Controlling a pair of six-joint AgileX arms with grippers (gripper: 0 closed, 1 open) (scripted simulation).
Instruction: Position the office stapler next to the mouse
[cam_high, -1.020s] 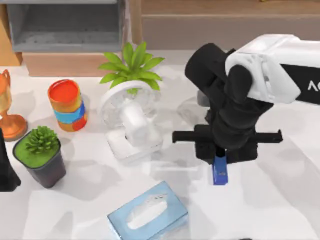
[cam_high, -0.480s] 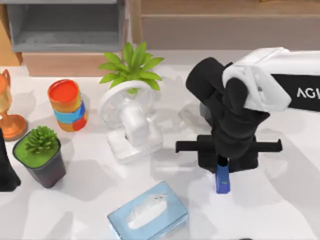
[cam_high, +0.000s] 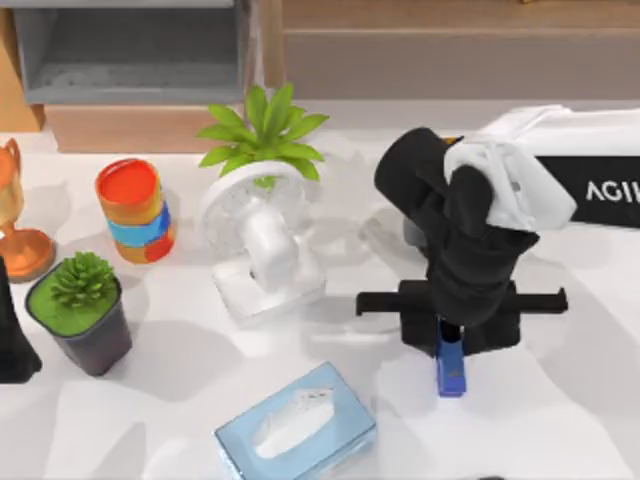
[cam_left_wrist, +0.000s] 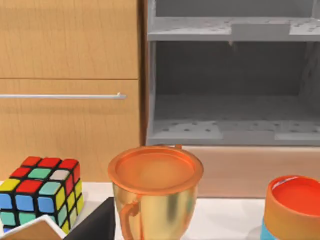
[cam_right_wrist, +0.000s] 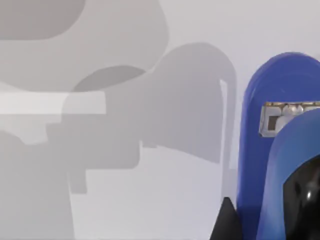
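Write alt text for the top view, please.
The right gripper points down at the table's right, clamped on a blue stapler whose end sticks out below it. Left of it stand a white fan, a tissue box and potted plants.

Narrow bright-blue office stapler (cam_high: 451, 369), lengthwise toward the table's near edge, right of centre

White desk fan (cam_high: 262, 243) as landmark: leafy green plant (cam_high: 262, 130) just behind it; striped orange-topped cup (cam_high: 135, 211) to its left; dark-potted green succulent (cam_high: 82, 312) front-left; light-blue tissue box (cam_high: 296, 425) in front; bright-blue bar-shaped office stapler (cam_high: 450, 366) front-right, under right gripper (cam_high: 452, 340); gold trophy cup (cam_high: 15, 215) far left.
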